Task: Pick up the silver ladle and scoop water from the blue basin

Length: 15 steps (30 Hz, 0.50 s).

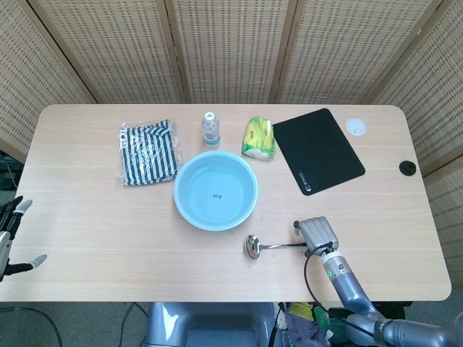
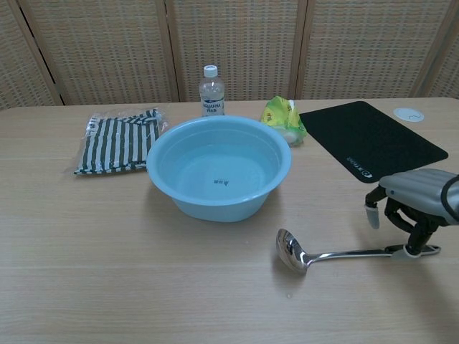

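Note:
The silver ladle lies flat on the table in front of the blue basin, its bowl to the left and its handle pointing right. The basin holds shallow water. My right hand hovers over the handle's right end. In the chest view the right hand reaches its thumb down to touch the handle's dark end, while the fingers stay apart above the table. The ladle still rests on the table. My left hand sits at the table's left edge, fingers spread, holding nothing.
Behind the basin stand a small water bottle, a striped cloth in plastic and a green-yellow packet. A black mat, a white disc and a dark cable hole lie at the back right.

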{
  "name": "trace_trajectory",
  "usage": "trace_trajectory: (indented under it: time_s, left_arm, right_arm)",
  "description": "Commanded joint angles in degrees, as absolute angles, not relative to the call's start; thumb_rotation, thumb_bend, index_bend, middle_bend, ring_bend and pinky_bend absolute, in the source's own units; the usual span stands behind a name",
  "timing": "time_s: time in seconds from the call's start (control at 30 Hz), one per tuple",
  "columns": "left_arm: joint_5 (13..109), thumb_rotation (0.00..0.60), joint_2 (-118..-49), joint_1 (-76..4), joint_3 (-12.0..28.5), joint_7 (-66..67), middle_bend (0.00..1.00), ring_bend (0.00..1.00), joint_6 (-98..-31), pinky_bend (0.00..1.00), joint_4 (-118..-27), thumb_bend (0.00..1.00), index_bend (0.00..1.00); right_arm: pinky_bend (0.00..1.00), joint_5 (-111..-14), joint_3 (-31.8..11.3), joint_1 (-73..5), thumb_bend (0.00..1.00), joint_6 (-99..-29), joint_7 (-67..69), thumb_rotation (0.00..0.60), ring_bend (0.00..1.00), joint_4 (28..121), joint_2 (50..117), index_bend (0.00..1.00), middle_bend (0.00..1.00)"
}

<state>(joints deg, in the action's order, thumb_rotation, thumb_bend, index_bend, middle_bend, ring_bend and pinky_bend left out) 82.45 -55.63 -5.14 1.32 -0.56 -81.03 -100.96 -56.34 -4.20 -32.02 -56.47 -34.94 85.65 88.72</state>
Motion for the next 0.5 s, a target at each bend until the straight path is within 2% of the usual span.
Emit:
trace_trajectory:
  time_s: [0.03, 0.5]
  left_arm:
    - [82.37, 0.6, -55.69, -5.18, 1.33, -0.5, 0.0, 0.0, -80.92, 0.0, -100.95, 0.0, 0.0]
    - [82.24, 0.6, -55.99, -5.37, 1.28, 0.2, 0.0, 0.0, -80.47, 0.0, -101.05, 0.0, 0.0]
  right_arm:
    - [1.0, -54.42, -4.3, -32.0, 0.15, -58.05, -36.91, 0.6, 0.82, 84.31, 90.16, 0.48, 0.81]
    - [1.0, -51.1, -4.49, -31.94, 0.18, -60.41, -39.79, 0.6, 0.89, 83.86, 92.22, 0.48, 0.87]
